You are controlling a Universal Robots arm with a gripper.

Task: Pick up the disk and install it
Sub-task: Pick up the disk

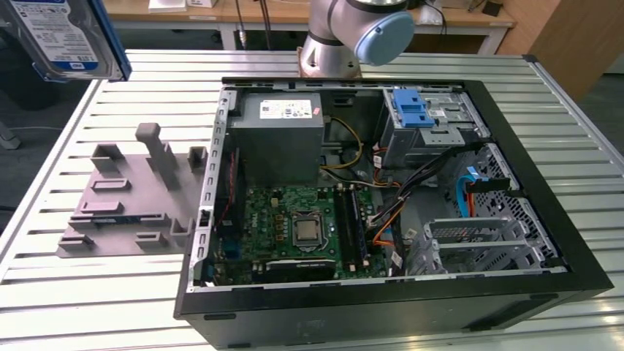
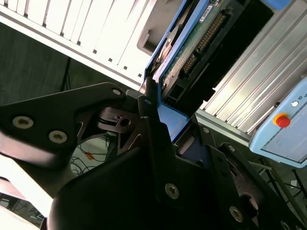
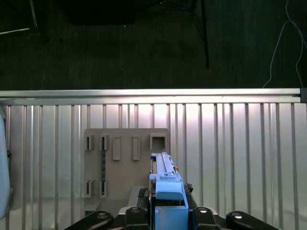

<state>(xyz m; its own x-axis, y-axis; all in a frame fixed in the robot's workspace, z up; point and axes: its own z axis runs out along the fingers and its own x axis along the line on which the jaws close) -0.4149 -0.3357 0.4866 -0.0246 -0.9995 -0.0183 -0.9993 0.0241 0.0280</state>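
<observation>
Pincer (image 3: 168, 213) clamped on the disk (image 3: 165, 178). Disk hangs edge-down above the grey holder (image 3: 125, 165) on the tabletop (image 3: 240, 153), not touching it.

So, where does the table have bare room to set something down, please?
Bare table slats lie near the camera by the grey fixture, at the exterior view's left, and in a strip beyond the computer case at its right. Inside the case is crowded.

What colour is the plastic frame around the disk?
Blue. The frame on the disk shows best in the first wrist view.
</observation>
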